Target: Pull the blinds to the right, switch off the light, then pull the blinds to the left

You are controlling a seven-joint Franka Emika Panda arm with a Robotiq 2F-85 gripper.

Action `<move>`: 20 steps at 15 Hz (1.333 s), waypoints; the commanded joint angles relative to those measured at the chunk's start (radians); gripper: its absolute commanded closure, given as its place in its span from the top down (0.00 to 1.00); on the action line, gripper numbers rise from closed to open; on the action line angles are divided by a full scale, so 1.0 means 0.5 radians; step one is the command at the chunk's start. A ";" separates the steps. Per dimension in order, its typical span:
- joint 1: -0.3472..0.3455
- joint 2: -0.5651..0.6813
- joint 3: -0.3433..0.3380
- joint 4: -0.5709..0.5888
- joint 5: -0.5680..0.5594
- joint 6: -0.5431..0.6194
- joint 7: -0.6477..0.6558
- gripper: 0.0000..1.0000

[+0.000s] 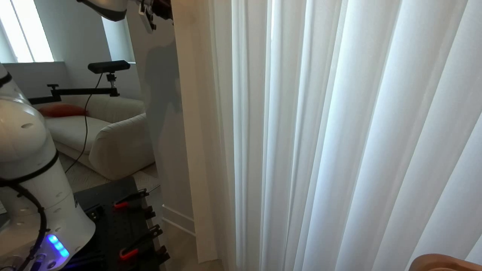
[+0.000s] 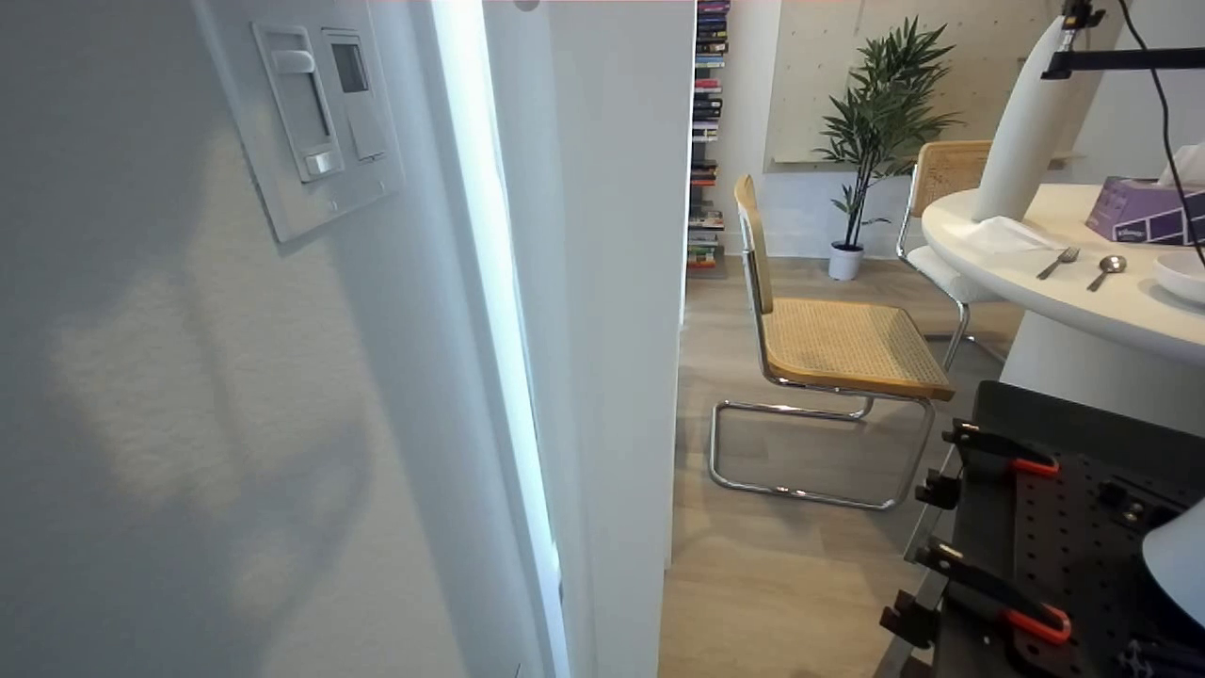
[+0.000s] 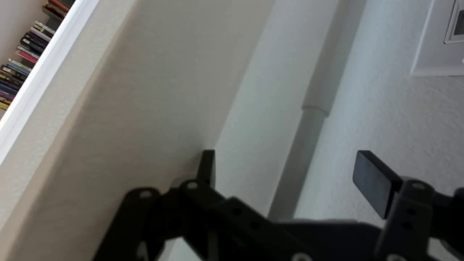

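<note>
Pincer [image 3: 284, 165]: mine, jaws spread wide, close to the wall [image 3: 395, 123]
Switch plate [image 2: 320, 122]: mounted on that wall, cut off at the wrist view's edge
Blinds [image 1: 339, 135]: hanging in white pleats, apart from my base [image 1: 49, 210], in an exterior view
Chair [image 2: 847, 344]: cane-seated, near a pale table [image 2: 1064, 250]
</note>
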State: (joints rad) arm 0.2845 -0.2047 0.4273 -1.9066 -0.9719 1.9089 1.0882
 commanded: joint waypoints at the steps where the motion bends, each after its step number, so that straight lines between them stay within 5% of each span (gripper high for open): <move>1: -0.002 -0.056 -0.040 -0.063 -0.056 0.030 0.054 0.70; 3: -0.001 -0.063 -0.048 -0.071 -0.073 0.032 0.058 0.61; 11: 0.009 -0.110 -0.044 -0.113 -0.089 0.020 0.059 0.01; 20: -0.020 -0.237 -0.118 -0.243 -0.072 0.101 0.047 0.02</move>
State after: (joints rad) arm 0.2839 -0.2754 0.4015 -1.9848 -0.9977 1.9129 1.1075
